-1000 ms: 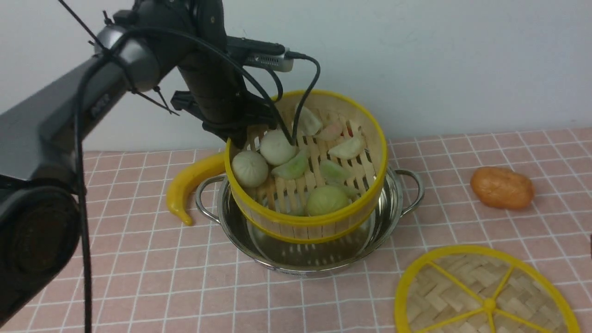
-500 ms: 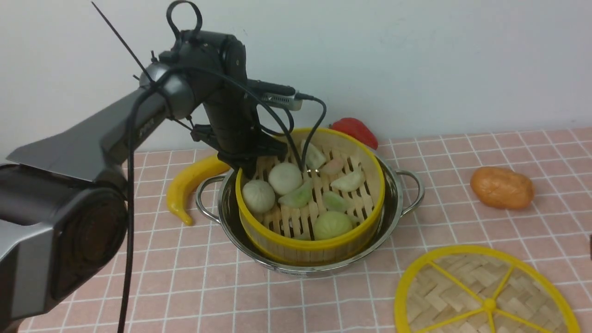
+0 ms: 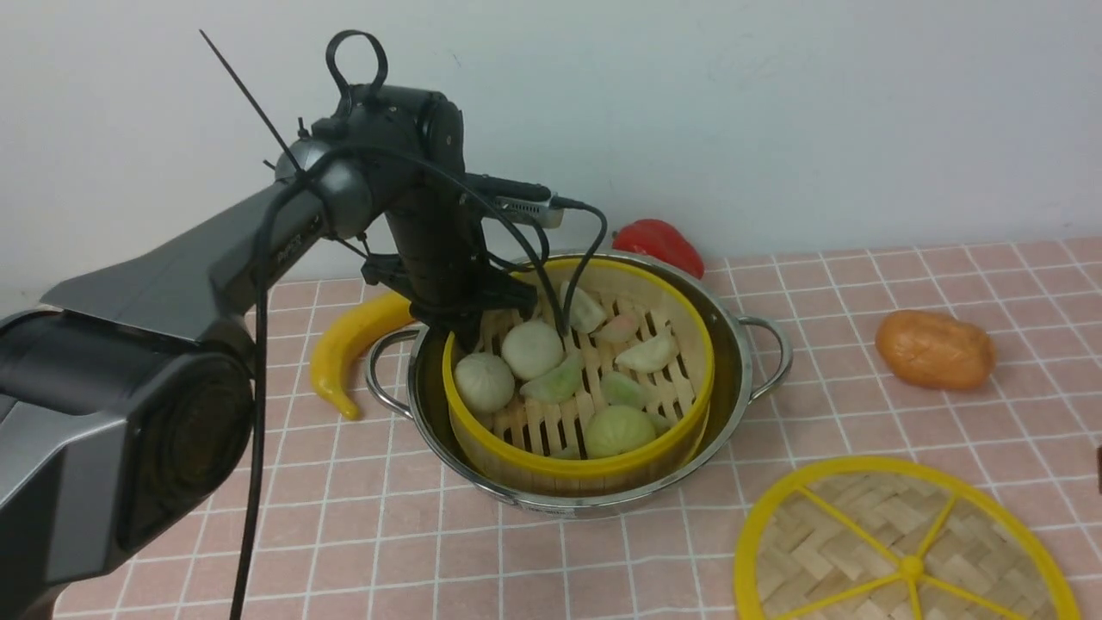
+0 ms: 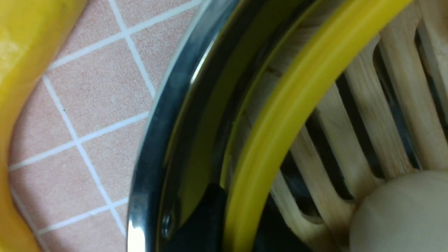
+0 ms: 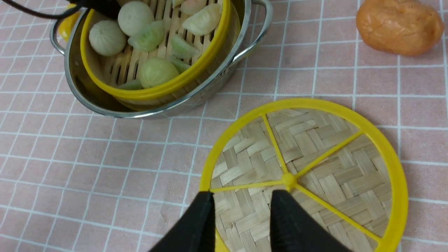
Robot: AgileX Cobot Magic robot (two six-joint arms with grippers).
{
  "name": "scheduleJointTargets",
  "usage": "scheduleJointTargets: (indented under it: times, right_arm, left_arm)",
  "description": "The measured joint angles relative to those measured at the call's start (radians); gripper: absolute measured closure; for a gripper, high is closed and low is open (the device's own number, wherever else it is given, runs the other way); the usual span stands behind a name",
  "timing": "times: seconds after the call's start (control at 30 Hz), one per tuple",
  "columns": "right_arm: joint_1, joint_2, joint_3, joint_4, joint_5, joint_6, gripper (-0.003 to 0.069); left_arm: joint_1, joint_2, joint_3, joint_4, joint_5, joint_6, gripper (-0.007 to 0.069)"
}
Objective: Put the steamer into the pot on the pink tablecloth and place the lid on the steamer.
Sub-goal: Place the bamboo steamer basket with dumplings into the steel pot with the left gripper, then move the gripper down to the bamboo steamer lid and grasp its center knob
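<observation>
The steamer (image 3: pixel 577 469), a bamboo basket with a yellow rim and toy buns and dumplings inside, sits in the shiny pot (image 3: pixel 770 353) on the pink tablecloth (image 3: pixel 861 284). My left gripper (image 3: pixel 465 323) is at the steamer's back-left rim, its jaws astride the rim and shut on it. In the left wrist view the yellow rim (image 4: pixel 297 105) runs beside the pot's wall (image 4: pixel 168 122). The lid (image 3: pixel 904 551) lies flat at the front right. My right gripper (image 5: pixel 241 196) hovers open well above the lid (image 5: pixel 315 154), holding nothing.
A yellow banana-shaped toy (image 3: pixel 353 344) lies against the pot's left handle. A red pepper (image 3: pixel 659 241) is behind the pot by the wall. An orange potato-like toy (image 3: pixel 934 349) lies on the cloth at the right.
The left gripper has lowered the steamer from a tilted hold above the pot down into it. The lid and the right gripper have not moved.
</observation>
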Motion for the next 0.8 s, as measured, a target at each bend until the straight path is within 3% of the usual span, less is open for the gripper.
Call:
scheduleJointTargets:
  times: [0.3,0.47,0.67,0.8]
  right_arm:
    - [0.000,0.000,0.000,0.000,0.020,0.000,0.0417]
    - [0.000,0.000,0.000,0.027,-0.009,-0.008,0.0417]
    - [0.000,0.035,-0.024,0.149,-0.080,-0.114,0.0417]
    - [0.000,0.119,-0.090,0.285,-0.072,-0.212,0.0417]
  left_arm:
    - [0.000,0.000,-0.055,-0.021,0.002,0.000,0.0347]
    - [-0.002,-0.041,-0.241,-0.025,0.002,0.000,0.0209]
    - [-0.009,-0.248,-0.371,-0.024,-0.001,0.002,0.0180]
    - [-0.009,-0.441,-0.380,-0.006,-0.003,0.009,0.0230]
